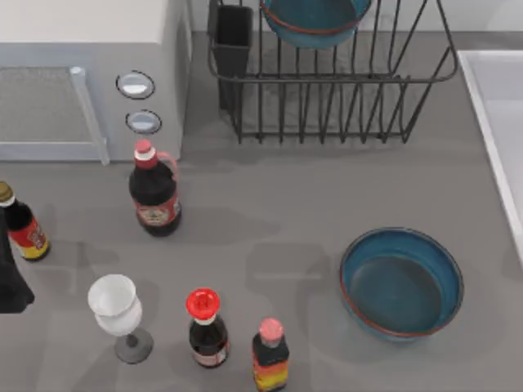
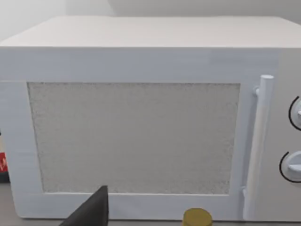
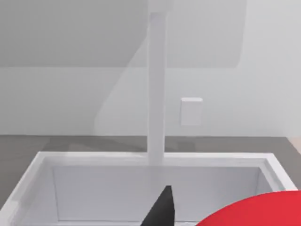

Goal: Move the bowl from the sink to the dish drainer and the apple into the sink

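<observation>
the right gripper (image 3: 207, 219) hangs over the sink (image 3: 42, 165), which is set into the worktop's right edge. one dark finger (image 3: 162, 209) shows, with the apple (image 3: 263, 212) pressed beside it. the apple overlaps the basin's rim without resting on anything, so it is judged clamped in the fingers, though the second finger is hidden. holding it above the open basin, in front of the faucet (image 3: 156, 94), gives it a clear drop inside the rim.

the left arm (image 1: 10, 282) is parked at the worktop's left edge, facing the microwave (image 2: 141, 136). its grip state cannot be told.

bowl count: two.
- one bowl (image 1: 315, 20) leans in the drainer (image 1: 327, 106) at the worktop's rear edge, propped by the upright bars. this is judged to be the task's bowl, already moved.
- the second bowl (image 1: 400, 282) stands upright on the worktop near the right edge, beside the sink but outside it.

other counts:
- apple: one.
- bottles: four, toward the front left: handled bottle (image 1: 154, 192), small bottle (image 1: 22, 224), red-capped bottle (image 1: 205, 327), pink-capped bottle (image 1: 270, 355).
- glass (image 1: 117, 310): one, among the bottles.
- cutlery cup (image 1: 232, 41): one, at the drainer's corner nearest the microwave.

remaining step, as judged: release the apple into the basin.
</observation>
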